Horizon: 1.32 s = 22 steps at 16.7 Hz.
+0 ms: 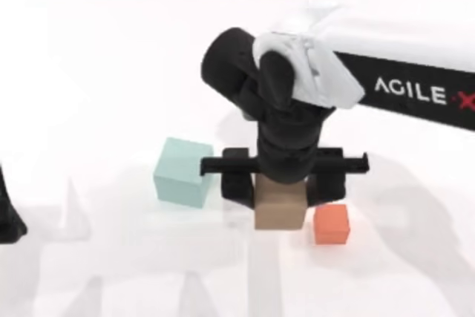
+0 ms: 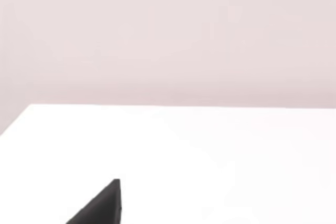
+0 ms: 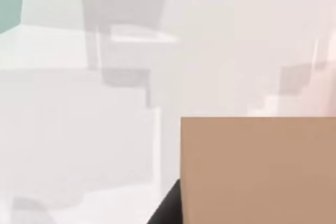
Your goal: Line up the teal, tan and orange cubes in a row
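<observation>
A: What's leftmost?
B: The left arm (image 1: 9, 217), parked at the left edge; its jaws I cannot tell.
A: Then?
B: Teal cube (image 1: 183, 172), then the tan cube (image 1: 280, 209) between the right gripper's (image 1: 280, 183) spread fingers, orange cube (image 1: 331, 224) just right.

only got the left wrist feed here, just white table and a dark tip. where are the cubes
Observer: The top view shows all three left to right: teal cube, tan cube, orange cube.
Operator: which arm is working
Observer: The right end effector is over the tan cube; the left arm sits at the table's left edge.
Operator: is tan touching orange
Observer: No, the top view shows a narrow gap between them.
Operator: right wrist see anything
Observer: The tan cube fills its near corner, with a sliver of teal at one edge.
</observation>
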{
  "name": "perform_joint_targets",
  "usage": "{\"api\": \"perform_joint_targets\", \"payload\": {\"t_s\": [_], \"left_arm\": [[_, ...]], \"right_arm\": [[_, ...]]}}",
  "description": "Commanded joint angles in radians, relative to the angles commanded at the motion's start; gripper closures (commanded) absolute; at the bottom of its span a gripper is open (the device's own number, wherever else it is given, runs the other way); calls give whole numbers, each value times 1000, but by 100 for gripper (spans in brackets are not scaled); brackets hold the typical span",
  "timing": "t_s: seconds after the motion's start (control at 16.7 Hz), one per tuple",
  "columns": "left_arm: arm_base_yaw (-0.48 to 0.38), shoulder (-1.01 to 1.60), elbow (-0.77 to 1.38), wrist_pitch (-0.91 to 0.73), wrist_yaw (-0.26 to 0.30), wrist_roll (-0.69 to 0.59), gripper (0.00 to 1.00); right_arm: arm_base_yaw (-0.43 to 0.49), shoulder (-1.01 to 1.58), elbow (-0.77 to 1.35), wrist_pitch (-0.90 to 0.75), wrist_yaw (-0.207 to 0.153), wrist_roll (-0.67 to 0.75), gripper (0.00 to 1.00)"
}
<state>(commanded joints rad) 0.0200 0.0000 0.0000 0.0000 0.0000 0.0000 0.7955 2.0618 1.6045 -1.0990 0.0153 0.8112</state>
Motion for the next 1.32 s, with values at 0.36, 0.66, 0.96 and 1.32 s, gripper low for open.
{"api": "perform_joint_targets", "payload": {"t_s": [0.36, 0.66, 0.96, 1.32], "left_arm": [[0, 0, 0, 0, 0, 0, 0], [0, 0, 0, 0, 0, 0, 0], [0, 0, 0, 0, 0, 0, 0], [0, 0, 0, 0, 0, 0, 0]], "right_arm": [[7, 48, -111, 152, 0, 1, 100], [7, 48, -111, 153, 0, 1, 85], [7, 48, -111, 153, 0, 1, 47], [7, 48, -111, 153, 0, 1, 2]]}}
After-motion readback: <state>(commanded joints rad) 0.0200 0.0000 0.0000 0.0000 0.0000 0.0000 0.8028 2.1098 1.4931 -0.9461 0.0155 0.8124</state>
